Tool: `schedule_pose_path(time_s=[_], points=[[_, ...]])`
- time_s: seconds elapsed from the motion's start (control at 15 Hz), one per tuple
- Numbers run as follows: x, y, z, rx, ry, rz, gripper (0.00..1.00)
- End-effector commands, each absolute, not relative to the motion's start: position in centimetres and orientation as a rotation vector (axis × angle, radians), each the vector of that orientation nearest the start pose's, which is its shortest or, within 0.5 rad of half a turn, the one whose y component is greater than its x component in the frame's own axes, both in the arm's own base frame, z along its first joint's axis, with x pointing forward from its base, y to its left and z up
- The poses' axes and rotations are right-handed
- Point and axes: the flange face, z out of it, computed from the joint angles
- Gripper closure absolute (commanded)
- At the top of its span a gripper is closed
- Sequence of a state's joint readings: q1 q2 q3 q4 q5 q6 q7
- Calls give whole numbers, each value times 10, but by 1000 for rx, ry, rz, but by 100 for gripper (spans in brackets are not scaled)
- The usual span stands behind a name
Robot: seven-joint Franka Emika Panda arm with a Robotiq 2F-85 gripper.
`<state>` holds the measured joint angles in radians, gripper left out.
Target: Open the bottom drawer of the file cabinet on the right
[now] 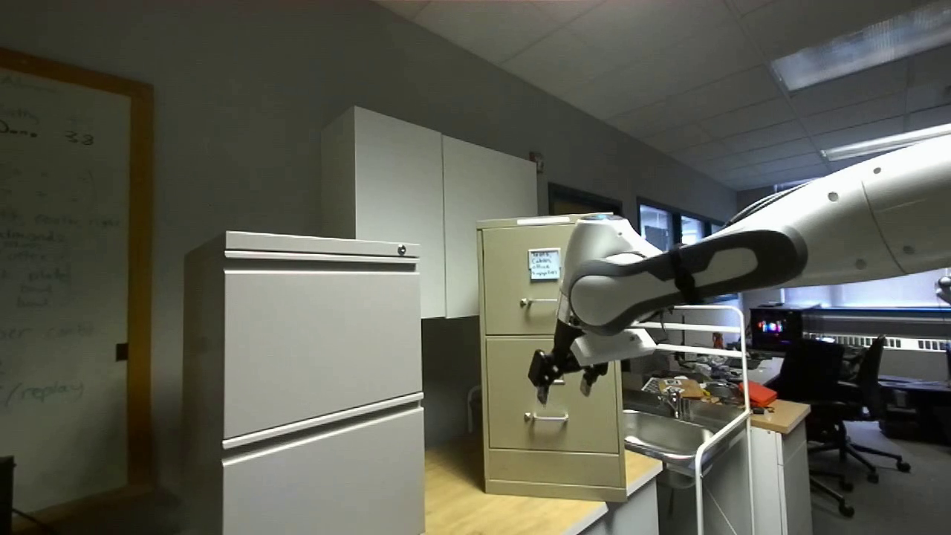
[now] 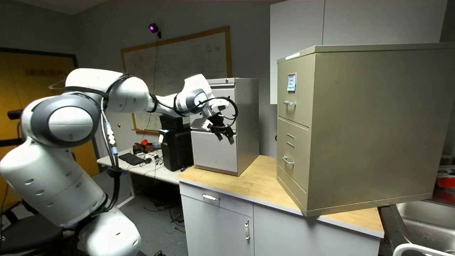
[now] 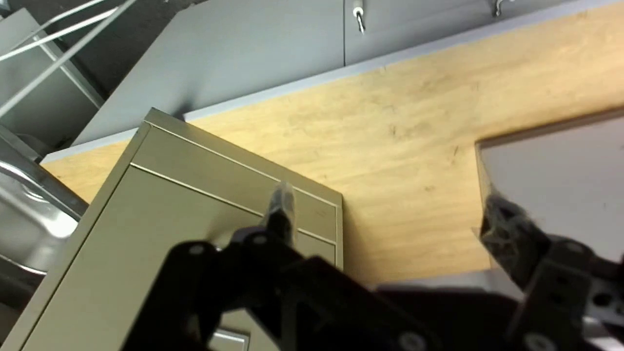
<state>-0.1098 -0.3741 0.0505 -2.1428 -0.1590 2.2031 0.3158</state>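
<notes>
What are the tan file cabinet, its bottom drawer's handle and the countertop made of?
The file cabinet looks like satin-painted metal: crisp edges, even colour. The handle seems polished metal, from its silvery glint. The countertop has smooth woodlike grain: wood or laminate, I can't tell.

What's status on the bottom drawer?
Gripper open, holding nothing. Bottom drawer of the file cabinet shut, handle not gripped. Nothing visibly blocking it.

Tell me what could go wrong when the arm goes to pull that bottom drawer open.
One front corner of the file cabinet juts past the edge of the counter, so a hard pull might drag or tip it. The open gripper is not on the handle yet; it could miss that slim bar or bump the bottom drawer.
</notes>
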Motion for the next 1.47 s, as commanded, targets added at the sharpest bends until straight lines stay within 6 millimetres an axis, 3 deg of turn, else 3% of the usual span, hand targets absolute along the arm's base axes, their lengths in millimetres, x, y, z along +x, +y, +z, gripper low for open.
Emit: schedule_pose_path(time_s=[0.0,0.2,0.47,0.73,1.0,1.2,1.4], points=[[530,-61,634,-2948,690,-770,0],[565,-89,642,-2802,863,-760,0],[608,-136,630,-2625,1105,-723,0],[631,-199,596,-2457,1355,-660,0],[638,-253,557,-2272,1592,-584,0],[644,-273,527,-2172,1741,-550,0],[646,-280,493,-2132,1843,-531,0]])
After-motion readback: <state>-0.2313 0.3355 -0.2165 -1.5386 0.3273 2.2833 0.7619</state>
